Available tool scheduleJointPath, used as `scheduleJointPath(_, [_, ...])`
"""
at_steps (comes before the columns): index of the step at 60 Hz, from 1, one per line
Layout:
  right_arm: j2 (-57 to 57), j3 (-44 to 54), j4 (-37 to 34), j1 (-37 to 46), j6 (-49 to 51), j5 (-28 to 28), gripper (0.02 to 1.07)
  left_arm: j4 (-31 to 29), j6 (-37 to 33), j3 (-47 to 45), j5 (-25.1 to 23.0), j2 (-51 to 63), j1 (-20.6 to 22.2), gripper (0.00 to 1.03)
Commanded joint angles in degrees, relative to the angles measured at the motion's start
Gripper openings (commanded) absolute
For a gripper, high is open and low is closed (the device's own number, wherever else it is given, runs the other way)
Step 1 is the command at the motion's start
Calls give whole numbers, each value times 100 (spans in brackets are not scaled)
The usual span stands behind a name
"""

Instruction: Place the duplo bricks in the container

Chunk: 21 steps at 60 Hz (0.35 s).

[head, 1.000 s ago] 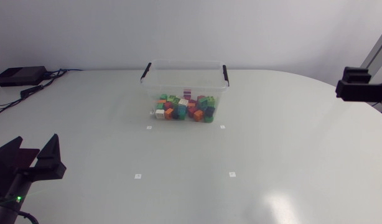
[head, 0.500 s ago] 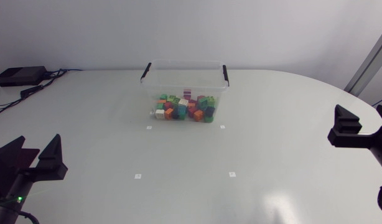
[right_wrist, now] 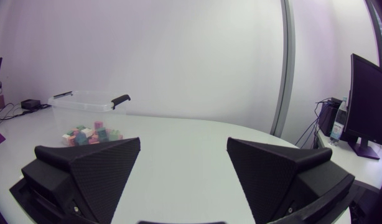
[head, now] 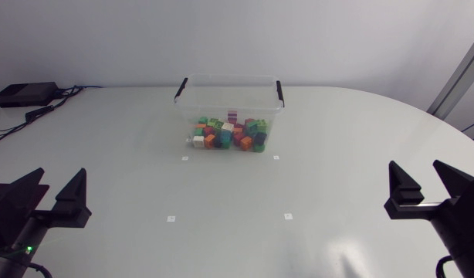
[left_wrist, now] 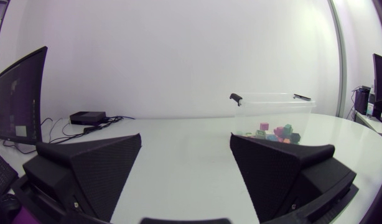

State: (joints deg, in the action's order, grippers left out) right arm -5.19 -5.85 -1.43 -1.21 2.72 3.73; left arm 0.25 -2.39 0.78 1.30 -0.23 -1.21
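White and broad, the surface [head: 237,193] fills the head view and runs back to a plain pale wall.

At its near corners sit the two arms. The left arm [head: 21,224] comes in low at one side and the right arm [head: 453,220] low at the other, both well apart from the container. The left jaws stand wide, with nothing between the two wedge fingers but bare surface. The right jaws are spread just as wide and likewise carry nothing. Each wrist view looks across the surface toward the container, which lies far ahead of its fingers.

The container [head: 229,91], a clear plastic tub with black clip handles on its two short ends, stands upright toward the far side, roughly midway between the arms. Its lid is off.

The duplo bricks [head: 229,136] lie heaped on its floor in a loose jumble of green, orange, red, white, blue and purple, filling only the lowest part of it. Every brick that shows in any view is inside the tub's walls.

A black box [head: 25,93] with cables rests at the far left corner. Four small square markers [head: 184,158] dot the surface in front of the tub.

Judged from this, the placing looks finished. With both jaws unladen, no step seems left unless a brick is hidden from all three cameras.
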Motion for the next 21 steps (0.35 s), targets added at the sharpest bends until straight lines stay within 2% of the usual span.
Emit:
scheduleJointPath(1, [268,340,101,77,-194,-176,102,-17,202,-78,-87,16,75,99])
scheduleJointPath(6, [519,585,143,121,-272,-373,102,-25,239,-78,-130,23,121,99])
scheduleJointPath(21, [519,585,143,121,-272,-373,102,-25,239,-78,-130,23,121,99])
